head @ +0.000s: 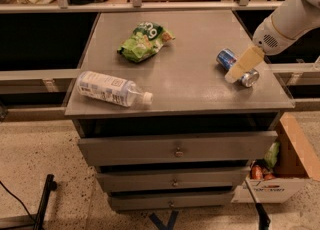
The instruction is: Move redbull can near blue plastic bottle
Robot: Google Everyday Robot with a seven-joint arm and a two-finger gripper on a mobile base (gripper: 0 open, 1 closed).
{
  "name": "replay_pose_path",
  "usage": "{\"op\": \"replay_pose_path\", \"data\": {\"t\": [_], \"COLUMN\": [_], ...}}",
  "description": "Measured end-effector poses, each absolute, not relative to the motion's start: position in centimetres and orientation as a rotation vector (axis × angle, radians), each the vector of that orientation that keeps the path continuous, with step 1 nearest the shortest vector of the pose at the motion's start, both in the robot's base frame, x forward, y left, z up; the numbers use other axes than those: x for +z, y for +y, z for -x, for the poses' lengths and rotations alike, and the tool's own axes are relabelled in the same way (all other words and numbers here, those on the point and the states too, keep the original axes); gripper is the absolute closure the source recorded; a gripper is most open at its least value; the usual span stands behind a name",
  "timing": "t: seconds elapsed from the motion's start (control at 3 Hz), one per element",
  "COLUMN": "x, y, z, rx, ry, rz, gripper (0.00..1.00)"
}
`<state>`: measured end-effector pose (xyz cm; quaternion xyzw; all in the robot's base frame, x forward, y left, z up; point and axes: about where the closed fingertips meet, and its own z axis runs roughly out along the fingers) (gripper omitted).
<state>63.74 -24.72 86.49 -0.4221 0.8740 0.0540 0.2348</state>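
The redbull can [227, 58] lies on its side at the right of the grey cabinet top [190, 89], its silver top [249, 78] pointing to the front right. My gripper [241, 66] comes in from the upper right on the white arm and sits over the middle of the can, covering part of it. The blue plastic bottle [111, 89] lies on its side at the front left of the top, white cap pointing right, far from the can.
A green snack bag [144, 41] lies at the back middle of the top. The cabinet has three drawers [177, 149] below. A cardboard box [280, 174] with items stands on the floor at the right. Rails and shelves run behind the cabinet.
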Motion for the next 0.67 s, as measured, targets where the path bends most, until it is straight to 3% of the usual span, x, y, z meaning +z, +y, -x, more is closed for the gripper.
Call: {"op": "replay_pose_path", "data": {"t": [0.33,0.67], "x": [84.9,83.8], "y": [-24.2,-24.1], "z": [-64.0,-64.0], "rx": [0.177,0.192], "ry": [2.411,2.423], "rz": [1.155,1.147], "gripper": [0.0,0.18]}}
